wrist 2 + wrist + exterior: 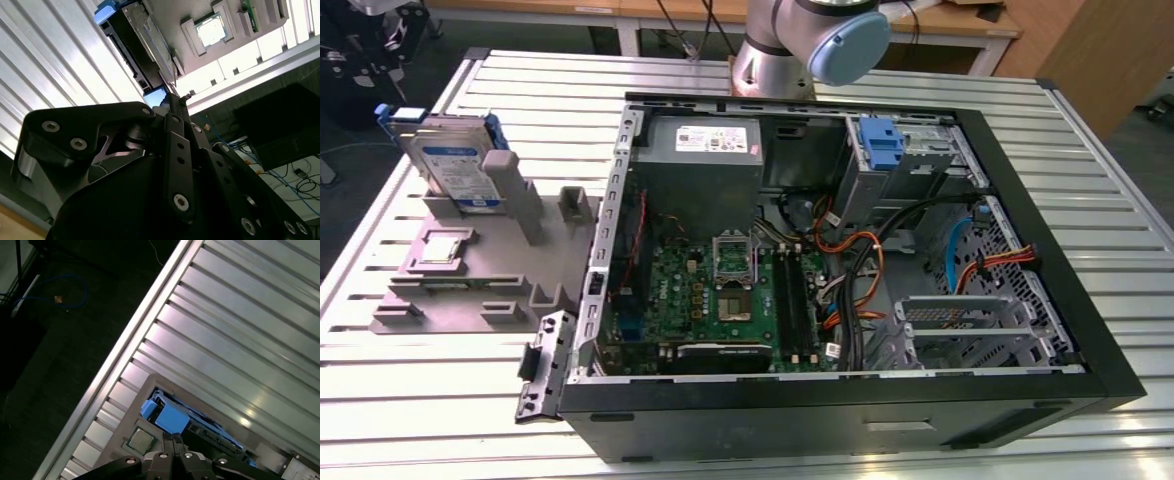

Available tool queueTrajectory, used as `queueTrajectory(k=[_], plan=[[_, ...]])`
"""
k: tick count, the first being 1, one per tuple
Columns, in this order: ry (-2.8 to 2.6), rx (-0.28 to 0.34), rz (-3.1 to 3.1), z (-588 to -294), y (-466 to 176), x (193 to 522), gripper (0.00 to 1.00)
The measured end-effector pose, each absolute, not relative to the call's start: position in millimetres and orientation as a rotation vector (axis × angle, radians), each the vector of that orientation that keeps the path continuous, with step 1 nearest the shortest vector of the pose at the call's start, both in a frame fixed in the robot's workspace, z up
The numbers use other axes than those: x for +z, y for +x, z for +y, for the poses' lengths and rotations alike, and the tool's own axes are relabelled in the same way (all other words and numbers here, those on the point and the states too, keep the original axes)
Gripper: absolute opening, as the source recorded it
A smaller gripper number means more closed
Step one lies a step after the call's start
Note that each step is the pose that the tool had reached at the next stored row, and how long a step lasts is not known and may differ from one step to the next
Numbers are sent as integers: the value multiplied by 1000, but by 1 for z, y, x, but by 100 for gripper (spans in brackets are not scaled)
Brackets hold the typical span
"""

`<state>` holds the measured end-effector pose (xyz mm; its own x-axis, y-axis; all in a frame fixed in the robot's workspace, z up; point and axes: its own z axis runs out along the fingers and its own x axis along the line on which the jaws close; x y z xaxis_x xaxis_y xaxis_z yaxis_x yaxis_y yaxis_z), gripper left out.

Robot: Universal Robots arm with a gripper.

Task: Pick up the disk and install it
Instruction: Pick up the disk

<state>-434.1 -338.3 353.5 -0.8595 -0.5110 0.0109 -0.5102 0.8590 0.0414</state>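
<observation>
The disk (454, 160) stands on edge in a grey fixture (467, 285) at the exterior view's left; it is silver-grey with a white-and-blue label and a blue frame. My gripper (394, 75) hangs just above its top edge. In both wrist views I look down on the disk's upper edge (137, 45) and its blue frame (170, 417). The gripper (172, 439) (176, 100) is shut, its fingertips together with nothing between them, close over the blue end of the disk and apart from it.
An open computer case (1107, 330) lies on the slatted metal table (454, 400), with a blue bracket (881, 140) at its far side and a metal cage (961, 320) near its front. A chip (212, 27) sits on the fixture. The arm's base (807, 45) stands behind the case.
</observation>
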Motion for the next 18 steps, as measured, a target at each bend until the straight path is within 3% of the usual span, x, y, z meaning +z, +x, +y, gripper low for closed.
queueTrajectory(k=[18], plan=[[1269, -52, -2845, -338, -434, 353, 10]])
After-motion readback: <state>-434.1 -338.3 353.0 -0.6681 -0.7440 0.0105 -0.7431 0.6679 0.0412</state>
